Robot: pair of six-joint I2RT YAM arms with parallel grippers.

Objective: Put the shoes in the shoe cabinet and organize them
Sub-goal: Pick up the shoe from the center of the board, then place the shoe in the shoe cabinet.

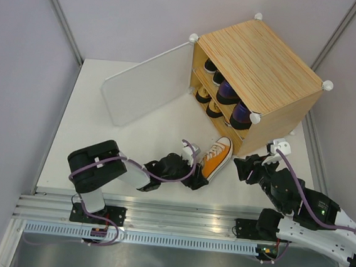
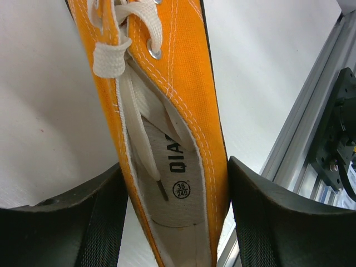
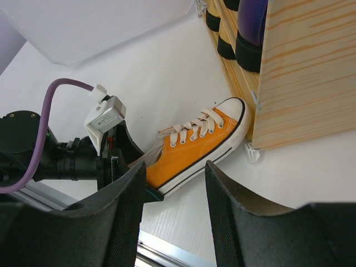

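The shoe cabinet (image 1: 260,66) is a light striped-grain wooden box with white corner knobs; its white panel door (image 1: 146,86) stands swung wide open; two glossy purple loafers (image 1: 227,93) sit heel-out on the upper shelf, with two black shoes (image 1: 210,65) beside them; two more yellow-and-black heels (image 1: 202,96) show on the lower shelf, their kind unclear; one orange sneaker (image 1: 216,157), with white laces and a white sole, lies outside, its toe just beside the cabinet's near corner and its heel clamped in the left gripper (image 1: 194,173).
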